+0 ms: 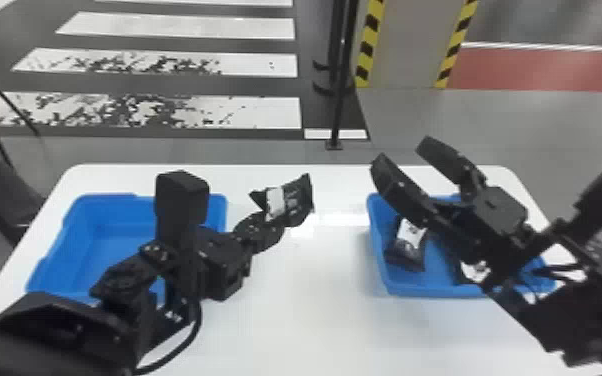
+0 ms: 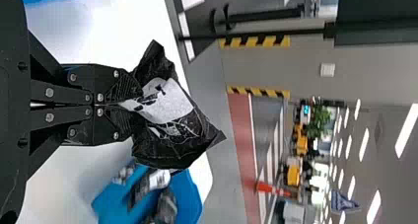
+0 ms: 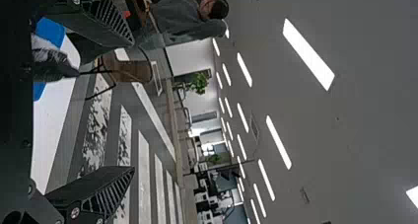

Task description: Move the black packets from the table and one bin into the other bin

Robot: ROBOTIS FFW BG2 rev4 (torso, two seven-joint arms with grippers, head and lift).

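Over the middle of the table, my left gripper point(image 1: 275, 220) is shut on a black packet point(image 1: 292, 197) with a white label. In the left wrist view the closed left gripper point(image 2: 130, 105) pinches one end of that packet point(image 2: 170, 130). My right gripper point(image 1: 400, 160) stands open and raised above the right blue bin point(image 1: 382, 280), nothing between its fingers; the right wrist view shows the right gripper point(image 3: 130, 105) spread wide. Inside the right bin lie several black packets point(image 1: 405, 255), partly hidden by the right arm. The left blue bin point(image 1: 110, 250) stands behind the left arm.
The white table point(image 1: 310, 325) carries both bins, one at each side, with bare surface between them. A black pole point(image 1: 337, 100) stands on the floor past the table's far edge. A chair point(image 1: 0, 115) is off to the left.
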